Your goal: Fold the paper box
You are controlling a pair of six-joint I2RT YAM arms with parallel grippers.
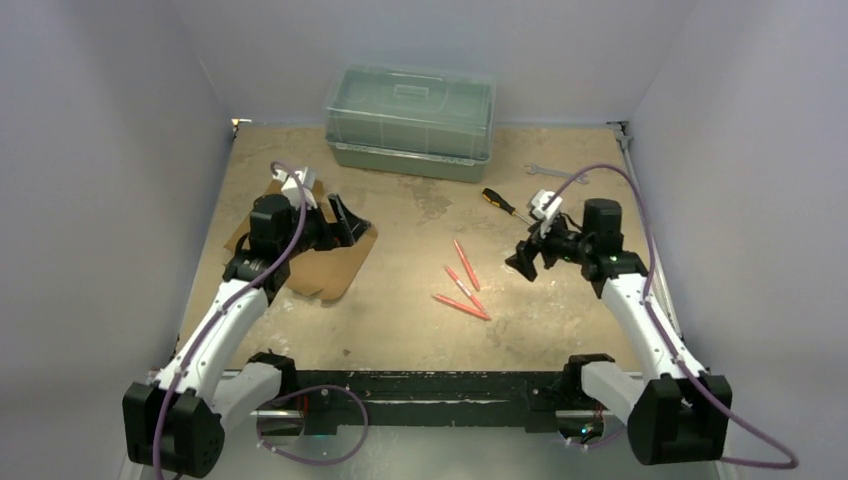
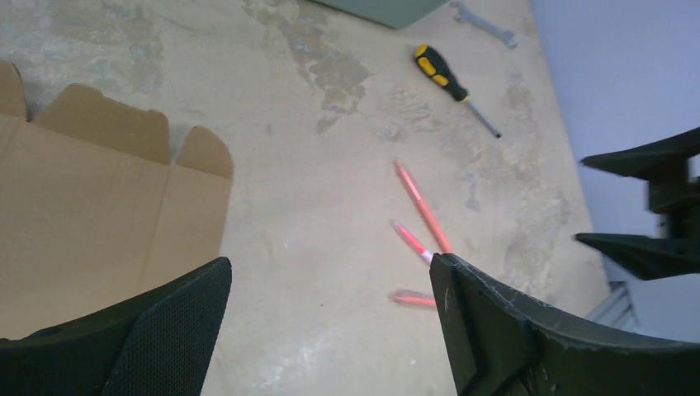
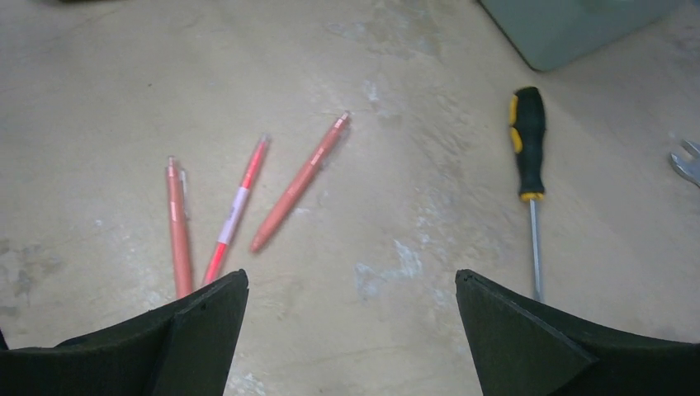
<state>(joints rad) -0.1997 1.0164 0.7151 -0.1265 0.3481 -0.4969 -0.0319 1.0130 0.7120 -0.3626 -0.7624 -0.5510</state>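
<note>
On the left half of the desk (image 1: pixel 400 335) the paper box (image 1: pixel 338 268) lies flat and unfolded, scalloped flaps toward the middle. Over its right edge hangs the left end effector (image 2: pixel 330 272), spread wide and empty; one finger (image 2: pixel 157 330) sits above the cardboard, well clear of it. Well apart on the right, the right end effector (image 3: pixel 351 285) is likewise spread wide, holding nothing, above bare desk between the pens (image 3: pixel 301 181) and the screwdriver (image 3: pixel 528 140).
</note>
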